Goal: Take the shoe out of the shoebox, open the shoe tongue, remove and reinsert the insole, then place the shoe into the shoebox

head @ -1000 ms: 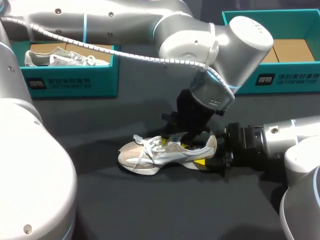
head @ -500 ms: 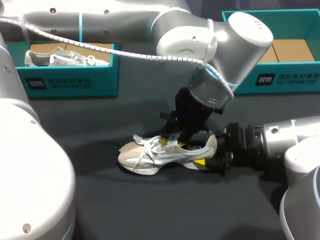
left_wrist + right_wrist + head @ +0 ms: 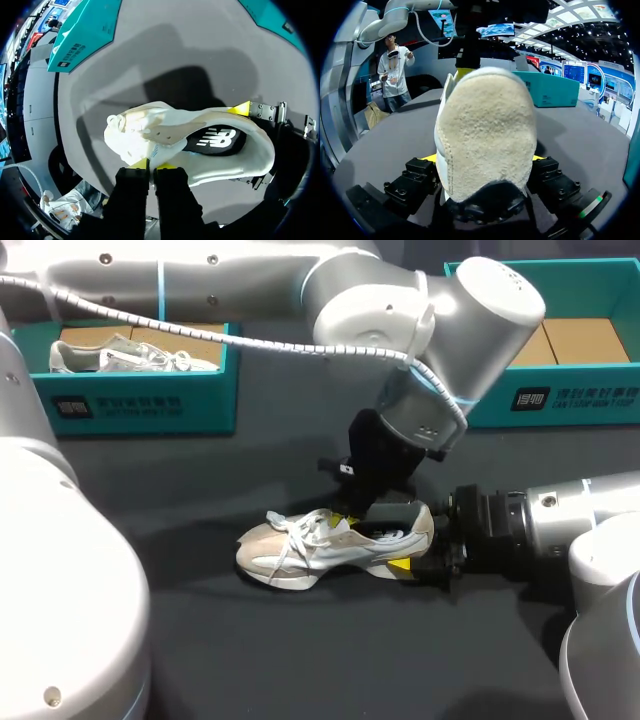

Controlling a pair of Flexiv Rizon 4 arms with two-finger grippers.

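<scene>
Fingertips (image 3: 140, 164) of the left gripper (image 3: 151, 165) pinch the cream mesh sneaker (image 3: 320, 548) by its tongue (image 3: 167, 131). The right gripper (image 3: 482, 158) clamps its heel (image 3: 487, 130). A teal cardboard shoebox (image 3: 140, 400) holds another pale sneaker (image 3: 130, 353).

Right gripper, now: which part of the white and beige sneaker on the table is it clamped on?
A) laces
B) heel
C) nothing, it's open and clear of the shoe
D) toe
B: in the right wrist view the right gripper has one yellow tip pressed against each side of the fuzzy beige heel of the white and beige sneaker.
</scene>
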